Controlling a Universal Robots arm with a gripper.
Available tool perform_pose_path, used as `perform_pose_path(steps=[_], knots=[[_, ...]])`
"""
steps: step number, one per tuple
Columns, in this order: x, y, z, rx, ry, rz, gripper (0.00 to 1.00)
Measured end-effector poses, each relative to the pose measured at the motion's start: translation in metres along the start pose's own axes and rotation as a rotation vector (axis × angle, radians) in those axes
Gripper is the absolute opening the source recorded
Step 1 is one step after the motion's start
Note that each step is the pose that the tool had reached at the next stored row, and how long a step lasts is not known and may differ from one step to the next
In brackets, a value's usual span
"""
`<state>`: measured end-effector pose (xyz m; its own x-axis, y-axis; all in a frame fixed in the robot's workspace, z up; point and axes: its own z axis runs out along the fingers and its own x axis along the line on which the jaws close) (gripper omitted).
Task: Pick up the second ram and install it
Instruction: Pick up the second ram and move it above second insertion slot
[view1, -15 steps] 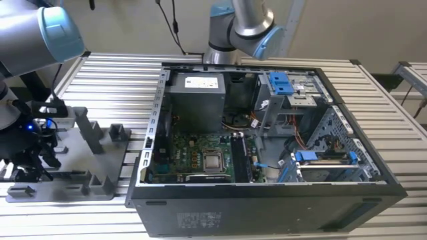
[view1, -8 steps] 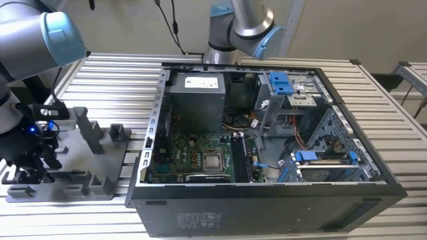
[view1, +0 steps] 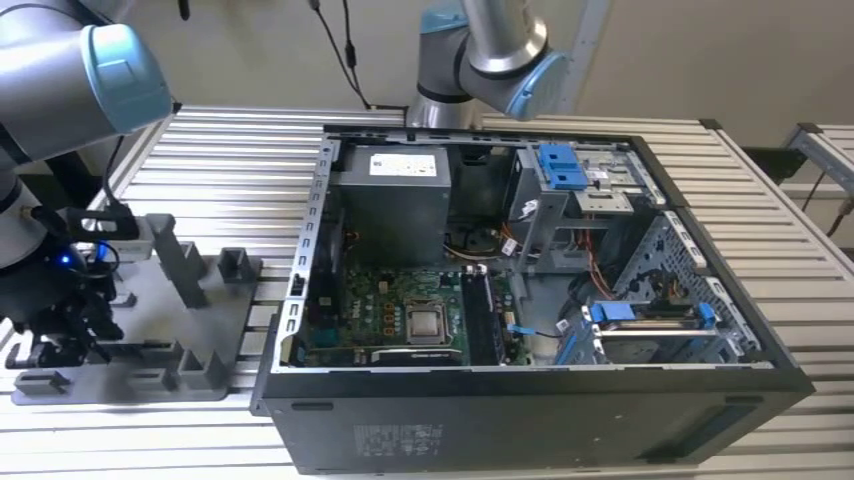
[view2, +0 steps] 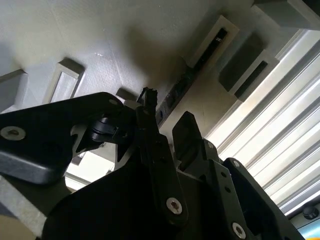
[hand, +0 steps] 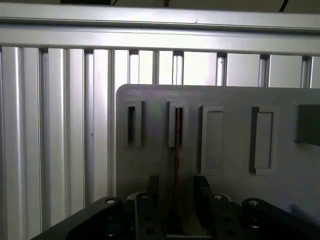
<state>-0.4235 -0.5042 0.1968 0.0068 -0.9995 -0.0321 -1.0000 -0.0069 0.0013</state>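
The second ram (hand: 177, 135) stands on edge in a slot of the grey tray (hand: 230, 97), a thin dark strip running down between my fingers. In both wrist views my gripper (hand: 176, 186) straddles it, one finger (hand: 151, 197) on each side with a small gap to the stick, so it is open. From the second wrist view the ram (view2: 181, 86) lies in its slot just beyond my gripper (view2: 167, 106). In the exterior view my gripper (view1: 60, 335) hangs low over the tray (view1: 147, 385) at the exterior view's left.
An open computer case (view1: 534, 430) lies to the exterior view's right of the tray, its motherboard with the processor socket (view1: 427, 322) and memory slots (view1: 483, 315) exposed. Grey posts (view1: 180, 260) rise from the tray. Another arm (view1: 481, 50) stands behind the case. The table is slatted aluminium (view1: 240, 150).
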Motion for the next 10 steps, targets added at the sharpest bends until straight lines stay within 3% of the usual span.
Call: perform_pose_path(steps=[5, 10], knots=[[0.0, 0.0, 0.0002, 0.0001, -0.0001, 0.0, 0.2], [0.0, 0.0, 0.0003, 0.0001, 0.0, 0.0, 0.2]])
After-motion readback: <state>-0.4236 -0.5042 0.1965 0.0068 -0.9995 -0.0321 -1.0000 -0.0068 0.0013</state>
